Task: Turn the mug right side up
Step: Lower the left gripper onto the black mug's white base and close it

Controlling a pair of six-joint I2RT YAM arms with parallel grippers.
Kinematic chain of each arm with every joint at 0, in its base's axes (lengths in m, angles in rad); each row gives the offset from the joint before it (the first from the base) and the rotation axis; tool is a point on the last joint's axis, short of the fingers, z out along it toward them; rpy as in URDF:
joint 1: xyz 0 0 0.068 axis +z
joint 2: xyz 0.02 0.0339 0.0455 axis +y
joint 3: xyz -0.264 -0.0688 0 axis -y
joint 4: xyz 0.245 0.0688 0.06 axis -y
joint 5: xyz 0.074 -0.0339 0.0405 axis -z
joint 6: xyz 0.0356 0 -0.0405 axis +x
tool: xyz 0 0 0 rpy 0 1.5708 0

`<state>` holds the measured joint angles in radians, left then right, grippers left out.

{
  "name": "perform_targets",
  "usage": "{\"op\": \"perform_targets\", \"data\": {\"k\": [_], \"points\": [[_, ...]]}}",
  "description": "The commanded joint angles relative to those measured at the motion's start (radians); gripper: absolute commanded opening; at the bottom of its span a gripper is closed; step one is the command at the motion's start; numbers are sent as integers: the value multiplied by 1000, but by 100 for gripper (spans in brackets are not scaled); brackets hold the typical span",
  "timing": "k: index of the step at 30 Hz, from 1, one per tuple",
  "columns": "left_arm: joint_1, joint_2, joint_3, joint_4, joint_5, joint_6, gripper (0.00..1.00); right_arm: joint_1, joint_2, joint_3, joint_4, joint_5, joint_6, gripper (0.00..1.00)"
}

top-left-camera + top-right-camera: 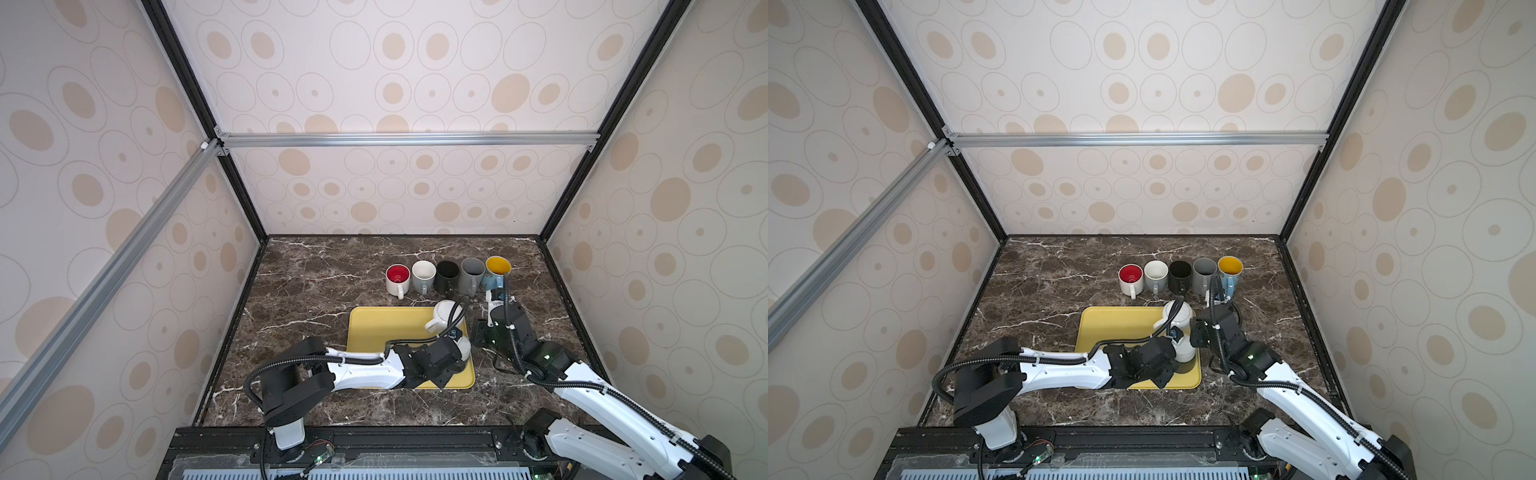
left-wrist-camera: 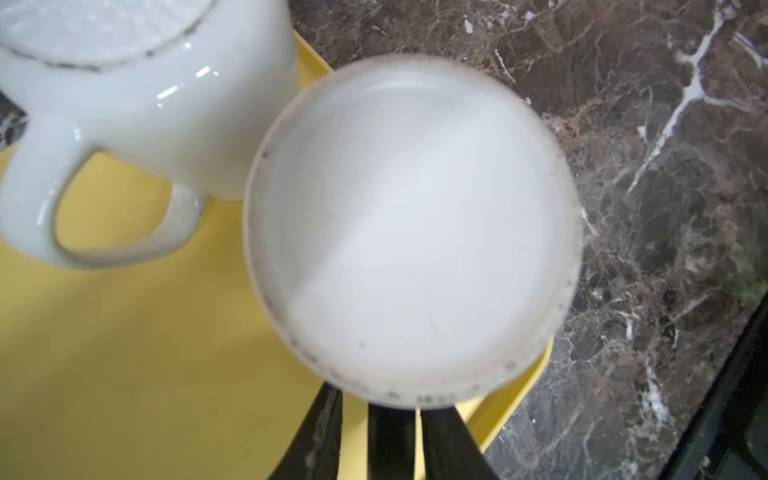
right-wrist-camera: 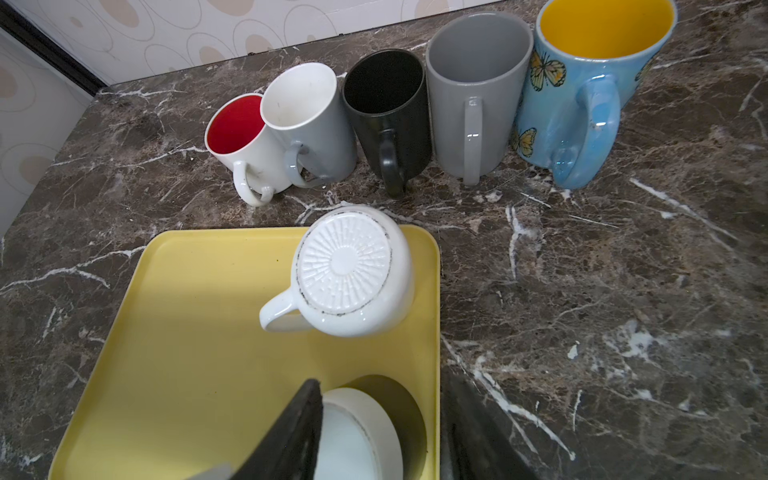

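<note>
Plainly, in both top views the plain white mug (image 1: 464, 347) stands at the right edge of the yellow tray (image 1: 374, 328), toward its front corner, with its long axis tilted. My left arm (image 1: 365, 368) reaches across the tray and ends at that mug's near side, so it is the nearer one. My right arm (image 1: 582, 378) ends just off the tray's right rim, also close. A second white mug (image 1: 442, 318) sits base up in the tray's far right corner.

From the left wrist, the mug fills the middle as a pale disc inside a speckled ring. I take that for its foot, so the axis points almost straight at the camera. My left pincer (image 2: 399, 436) shows only as dark fingers (image 2: 449, 444) under the disc's edge, set narrow with the tips hidden. I cannot tell whether they pinch anything. No handle shows.

From the right wrist, my right pincer (image 3: 379, 376) stands parted and empty, with the mug low between its fingers and a round shadow (image 3: 399, 399) on the tray beyond it. The row of upright mugs (image 3: 386, 112) lines the back.

I judge the flip needs a half turn about a level axis, and my left pincer has the shorter way.
</note>
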<state>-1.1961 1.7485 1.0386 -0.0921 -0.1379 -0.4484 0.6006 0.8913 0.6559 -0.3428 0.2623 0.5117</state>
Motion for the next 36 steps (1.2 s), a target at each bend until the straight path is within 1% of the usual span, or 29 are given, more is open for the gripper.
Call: {"op": "perform_targets", "data": {"k": [1, 6, 19, 24, 27, 29, 30, 32, 36], "points": [[-1, 6, 31, -16, -29, -1, 34, -8, -3, -17, 15, 5, 9, 51], [-2, 12, 39, -15, -29, 3, 32, -9, 6, -26, 23, 5, 10, 50], [2, 35, 50, -11, -16, 7, 31, -18, -32, -25, 10, 13, 4, 51], [4, 40, 54, -8, -9, 10, 28, -19, -38, -28, 7, 12, 3, 51], [6, 44, 54, -8, -5, 12, 22, -19, -38, -30, 8, 11, 3, 51], [6, 42, 54, -8, -3, 13, 16, -20, -40, -30, 8, 11, 5, 51], [6, 39, 52, -8, -3, 13, 13, -22, -40, -30, 8, 10, 5, 51], [6, 36, 52, -9, -6, 15, 0, -22, -41, -30, 9, 9, 5, 51], [6, 12, 47, -5, -6, 24, 0, -22, -42, -35, 13, 10, 3, 51]]}}
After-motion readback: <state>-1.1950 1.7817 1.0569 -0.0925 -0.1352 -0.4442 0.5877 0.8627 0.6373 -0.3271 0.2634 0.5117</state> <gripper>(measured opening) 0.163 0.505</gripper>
